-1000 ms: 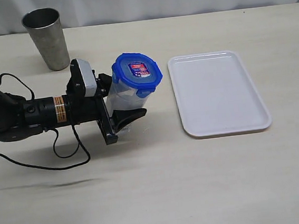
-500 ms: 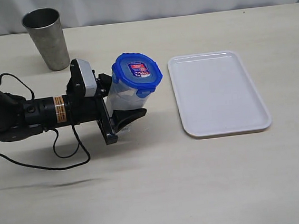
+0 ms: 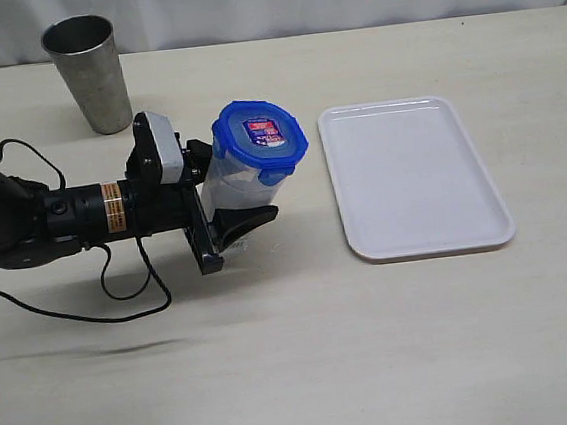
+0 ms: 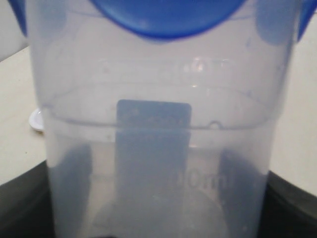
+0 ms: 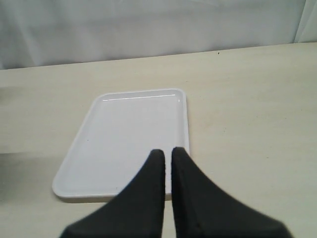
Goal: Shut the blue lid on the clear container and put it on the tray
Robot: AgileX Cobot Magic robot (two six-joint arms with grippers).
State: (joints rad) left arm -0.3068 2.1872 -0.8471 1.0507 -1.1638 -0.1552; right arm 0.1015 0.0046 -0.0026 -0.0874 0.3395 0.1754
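1. Desk (image 3: 377, 344): pale, flat surface carrying all the items.
2. Clear container (image 4: 158, 124): upright, left of the desk's middle and closer to the far edge than the near one. Whether its base touches the desk cannot be told.
3. Blue lid (image 3: 259, 139): seated on the container's mouth with the red-and-blue sticker (image 3: 264, 131) facing up. Its flaps hang down over the rim.
4. Left gripper (image 3: 233, 189): reaches in level from the left edge, fingers clamped on the container's lower body, one on either side.
5. Tray (image 3: 416, 175): flat on the desk, right of the middle, long sides running from far edge to near edge. It lies near the container but apart from it, and nothing rests on it.
6. Right gripper (image 5: 167, 158): fingers drawn together with only a thin slit between them, holding nothing, tips over the tray's rim in the wrist view.
7. Grey metal cup (image 3: 89, 70): upright near the far left corner, apart from the left arm.
8. Black cable (image 3: 120, 288): loops on the desk beside the left arm.
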